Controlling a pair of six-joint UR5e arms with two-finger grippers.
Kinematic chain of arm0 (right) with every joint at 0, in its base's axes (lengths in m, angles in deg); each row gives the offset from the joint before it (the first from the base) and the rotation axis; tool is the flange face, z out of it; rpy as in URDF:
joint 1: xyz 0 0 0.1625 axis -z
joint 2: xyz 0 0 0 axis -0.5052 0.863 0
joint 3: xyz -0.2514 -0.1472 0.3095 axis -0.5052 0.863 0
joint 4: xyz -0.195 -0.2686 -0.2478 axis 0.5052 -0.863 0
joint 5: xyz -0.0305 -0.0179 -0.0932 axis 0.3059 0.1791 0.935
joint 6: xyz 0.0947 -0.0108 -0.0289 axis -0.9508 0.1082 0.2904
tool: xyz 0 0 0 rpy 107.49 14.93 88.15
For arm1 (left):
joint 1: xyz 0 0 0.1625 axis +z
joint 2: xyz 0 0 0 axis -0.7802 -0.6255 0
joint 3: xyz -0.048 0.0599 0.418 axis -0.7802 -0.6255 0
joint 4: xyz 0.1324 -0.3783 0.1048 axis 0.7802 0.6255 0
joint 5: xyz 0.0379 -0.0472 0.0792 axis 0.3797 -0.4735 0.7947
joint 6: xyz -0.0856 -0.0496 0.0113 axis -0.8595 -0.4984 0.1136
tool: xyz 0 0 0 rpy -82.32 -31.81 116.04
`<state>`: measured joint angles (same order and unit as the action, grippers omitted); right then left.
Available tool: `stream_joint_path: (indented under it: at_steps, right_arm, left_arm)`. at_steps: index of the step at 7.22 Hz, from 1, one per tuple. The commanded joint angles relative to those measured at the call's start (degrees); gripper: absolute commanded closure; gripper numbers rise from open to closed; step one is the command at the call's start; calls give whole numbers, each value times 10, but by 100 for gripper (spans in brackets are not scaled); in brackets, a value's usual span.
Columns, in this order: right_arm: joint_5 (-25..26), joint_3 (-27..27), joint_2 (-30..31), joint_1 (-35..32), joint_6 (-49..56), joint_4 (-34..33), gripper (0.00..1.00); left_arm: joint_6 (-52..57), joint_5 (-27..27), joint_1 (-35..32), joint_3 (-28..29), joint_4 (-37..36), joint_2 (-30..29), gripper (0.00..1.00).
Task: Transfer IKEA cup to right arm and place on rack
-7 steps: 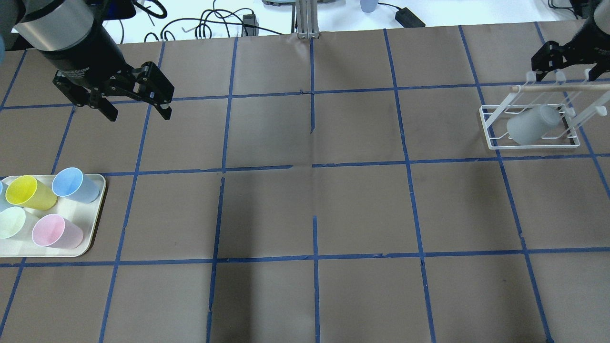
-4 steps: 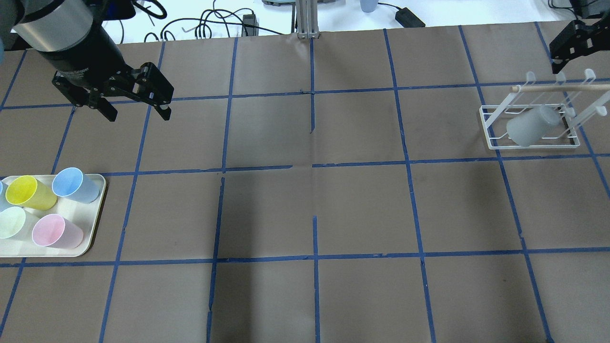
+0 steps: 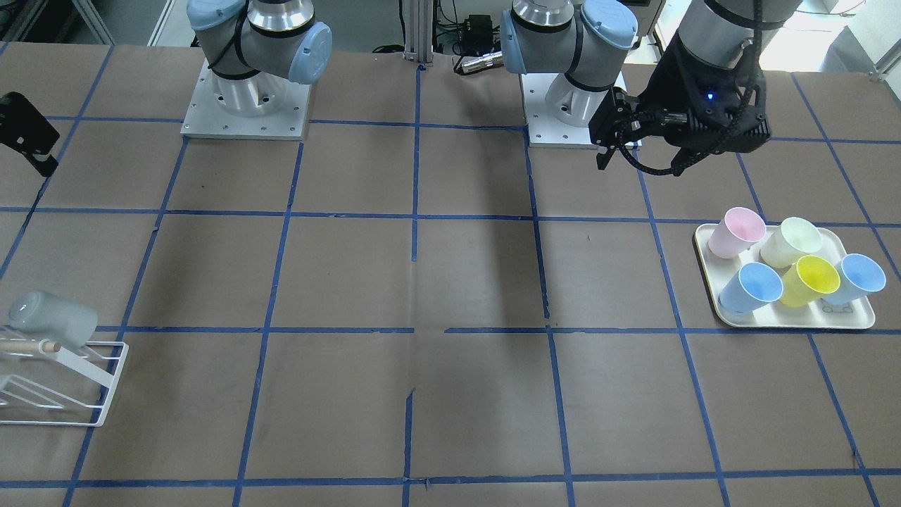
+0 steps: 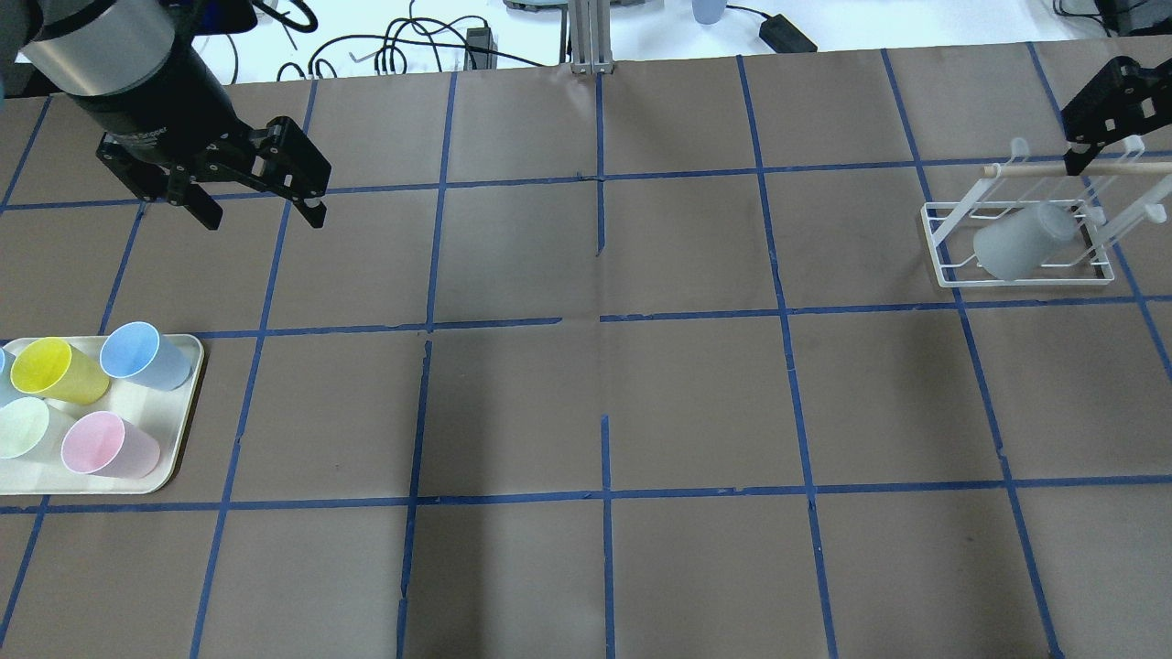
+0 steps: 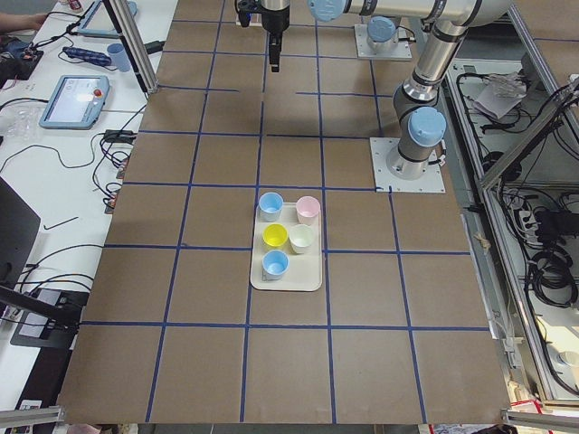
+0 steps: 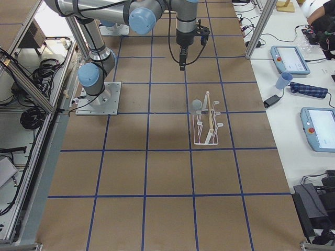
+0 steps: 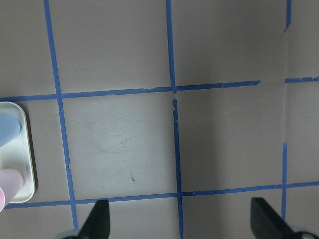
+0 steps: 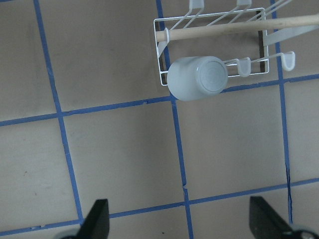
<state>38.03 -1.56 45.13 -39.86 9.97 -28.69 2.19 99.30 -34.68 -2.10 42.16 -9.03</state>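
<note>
The grey IKEA cup [image 4: 1021, 240] hangs upside down and tilted on a prong of the white wire rack [image 4: 952, 275] at the table's far right. It also shows in the right wrist view [image 8: 198, 78] below the rack's wooden dowel [image 8: 239, 27], and in the front view [image 3: 49, 320]. My right gripper [image 8: 180, 221] is open and empty, raised above and apart from the rack; it is partly cut off at the overhead view's right edge [image 4: 1112, 105]. My left gripper [image 4: 264, 220] is open and empty, hovering over bare table at the far left.
A cream tray [image 4: 179, 439] at the left edge holds yellow, pink, pale green and light blue cups. It also shows in the front view [image 3: 774, 320]. Brown paper with blue tape lines covers the table. Cables lie beyond its far edge.
My right gripper has risen and drawn back to the right, away from the rack. The grey cup stays on the rack. My left gripper has barely moved.
</note>
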Motion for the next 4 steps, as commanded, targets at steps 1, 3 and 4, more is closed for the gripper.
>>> stream_joint_path:
  at_steps: [1, 3, 4]
  right_arm:
    - [-2, 12, -3, -89, -41, -4, 0]
    - [-50, 28, -27, -170, -126, -9, 0]
    - [-54, 45, -49, -192, -171, -27, 0]
  left_arm:
    - [0, 0, 0, 2, 0, -1, 0]
    - [0, 0, 0, 4, 0, -1, 0]
    - [0, 0, 0, 4, 0, -1, 0]
